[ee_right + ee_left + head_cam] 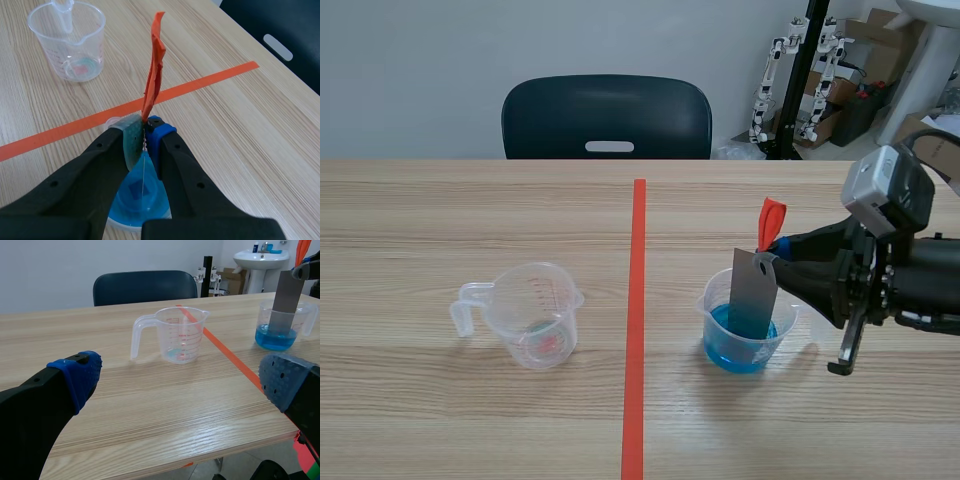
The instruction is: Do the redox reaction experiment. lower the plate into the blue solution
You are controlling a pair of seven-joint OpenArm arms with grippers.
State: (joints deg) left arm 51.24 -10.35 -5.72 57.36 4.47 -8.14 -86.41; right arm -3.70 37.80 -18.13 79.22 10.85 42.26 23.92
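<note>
— Blue pads stand wide apart on the left pincer: released, holding nothing, far to the left of the cup. Any trouble there?

— Little, I think. It is well apart from the cup, and the clear measuring jug stands on the surface to the cup's left, between the two. Only a sweep toward the cup would matter.

— And at the cup itself?

— The grey plate hangs upright inside it. Its lower end is down at the blue solution and its top is well above the cup's rim. How deep it sits I cannot tell. If it comes down off-centre, it could catch the rim or wall and tip the light cup, spilling the solution.

— What holds the plate?

— Just above and to the right of the cup, the right pincer is clenched on the orange strip. The plate's top edge is right there at the pads, so the plate is held directly rather than dangling. A quick descent could make it tap the cup's wall or splash. If the strip slips between the pads, the whole plate drops into the cup.
</note>
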